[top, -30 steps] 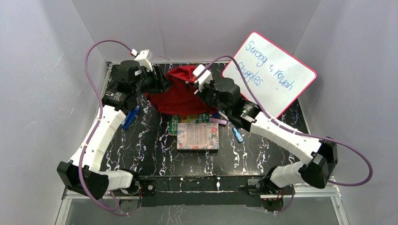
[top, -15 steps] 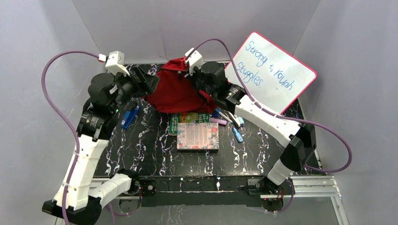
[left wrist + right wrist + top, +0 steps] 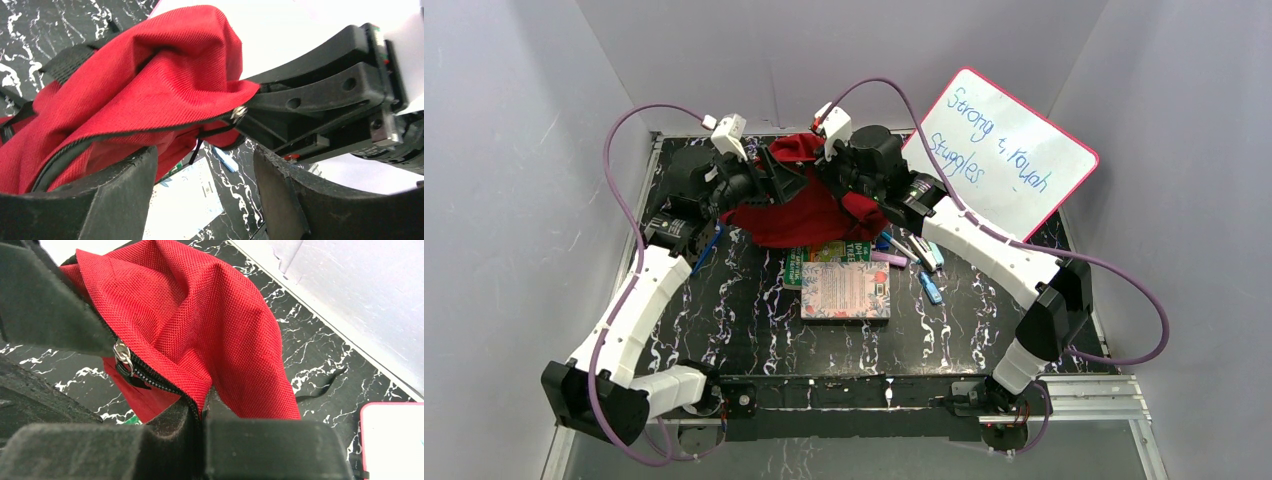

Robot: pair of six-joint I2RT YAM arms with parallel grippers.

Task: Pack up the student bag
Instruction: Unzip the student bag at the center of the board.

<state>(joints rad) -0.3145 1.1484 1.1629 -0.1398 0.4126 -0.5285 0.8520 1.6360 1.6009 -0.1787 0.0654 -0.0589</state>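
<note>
The enclosure is lit brightly and evenly by diffuse light from above, and only soft, faint shadows are cast on the table [image 3: 724,320]. The top view is kept sharp, and the writing on the whiteboard [image 3: 1009,150] is legible. In the left wrist view the background is blown out to white and the left gripper [image 3: 202,170] is blurred. In the right wrist view the weave of the student bag [image 3: 210,315] is rendered crisply, while the right gripper [image 3: 202,415] is left out of focus.

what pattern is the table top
The table top is black with white marble-like veining, clearest in the top external view.
</note>
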